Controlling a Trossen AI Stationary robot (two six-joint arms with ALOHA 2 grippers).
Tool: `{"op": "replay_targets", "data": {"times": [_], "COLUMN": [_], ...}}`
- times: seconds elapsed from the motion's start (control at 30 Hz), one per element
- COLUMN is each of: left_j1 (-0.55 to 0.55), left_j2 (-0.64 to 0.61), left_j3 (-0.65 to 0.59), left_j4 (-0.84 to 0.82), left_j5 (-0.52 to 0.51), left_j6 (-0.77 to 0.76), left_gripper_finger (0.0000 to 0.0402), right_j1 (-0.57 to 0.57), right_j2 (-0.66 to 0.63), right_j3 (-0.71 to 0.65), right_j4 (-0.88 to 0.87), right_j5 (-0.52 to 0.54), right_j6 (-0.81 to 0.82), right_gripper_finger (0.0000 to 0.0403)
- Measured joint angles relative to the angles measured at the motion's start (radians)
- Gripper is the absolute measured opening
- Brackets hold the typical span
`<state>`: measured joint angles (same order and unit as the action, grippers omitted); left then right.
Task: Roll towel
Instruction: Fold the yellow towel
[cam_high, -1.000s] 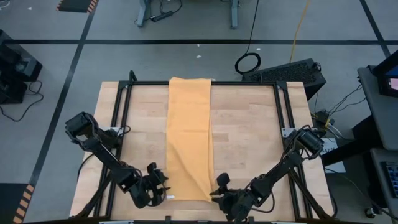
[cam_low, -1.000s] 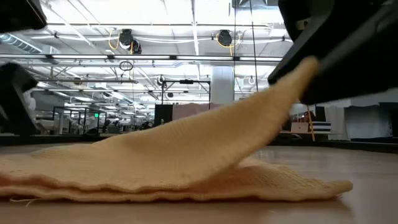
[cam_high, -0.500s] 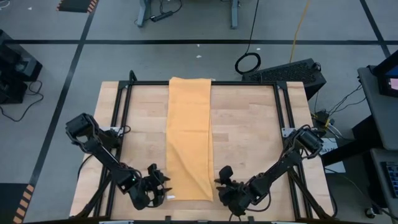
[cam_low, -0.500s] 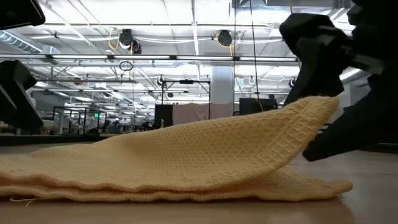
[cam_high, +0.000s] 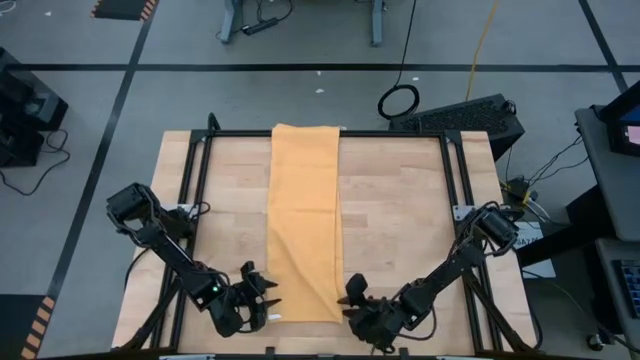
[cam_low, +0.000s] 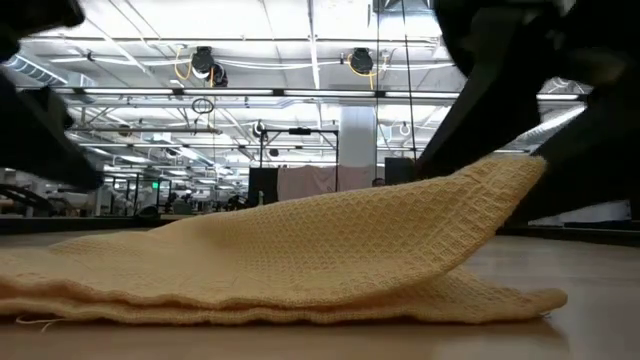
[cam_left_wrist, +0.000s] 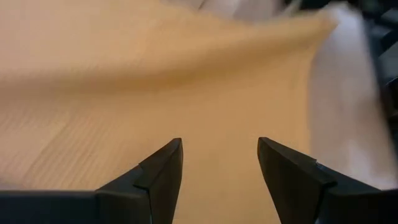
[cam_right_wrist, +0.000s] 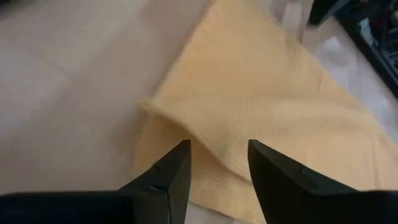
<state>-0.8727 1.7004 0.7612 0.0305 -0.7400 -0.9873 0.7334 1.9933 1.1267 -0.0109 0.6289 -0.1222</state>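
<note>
We are working at the 6 o'clock end of the towel (cam_high: 303, 215), a long mustard strip running from 12 o'clock to 6 o'clock down the middle of the worktop (cam_high: 400, 215).

A second ago the right gripper (cam_high: 353, 300) was lifting the towel's near right corner high; half a second ago that corner was sagging with the gripper drawn back from it. Now the right gripper is moving back in at about 5 o'clock. Its jaws are standing apart, astride the raised corner fold, and in the right wrist view the cloth (cam_right_wrist: 249, 124) is lying between them without being clamped.

The left gripper (cam_high: 262, 297) is sitting at about 7 o'clock, just beside the near left edge, and it is edging closer than before. Its jaws are open over the fabric (cam_left_wrist: 155, 81), holding nothing.

In the low view the corner (cam_low: 500, 180) is staying puffed up off the layers beneath. We judge the first grip as lost or released, so the roll is not yet starting; both grippers are lining up on the near edge to take it together.
</note>
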Motion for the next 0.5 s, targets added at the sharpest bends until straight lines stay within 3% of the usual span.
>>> {"op": "replay_targets", "data": {"times": [0.27,0.5], "left_j1": [0.047,0.080], "left_j2": [0.000,0.000], "left_j3": [0.000,0.000], "left_j4": [0.365,0.372], "left_j5": [-0.020,-0.019], "left_j6": [0.307,0.391], "left_gripper_finger": [0.0214,0.0214], "right_j1": [-0.052,-0.124], "right_j2": [0.001,0.001], "right_j3": [-0.001,-0.027], "right_j4": [-0.026,-0.014], "right_j5": [-0.008,-0.075], "right_j6": [-0.079,-0.080], "right_gripper_finger": [0.0155,0.0165]}}
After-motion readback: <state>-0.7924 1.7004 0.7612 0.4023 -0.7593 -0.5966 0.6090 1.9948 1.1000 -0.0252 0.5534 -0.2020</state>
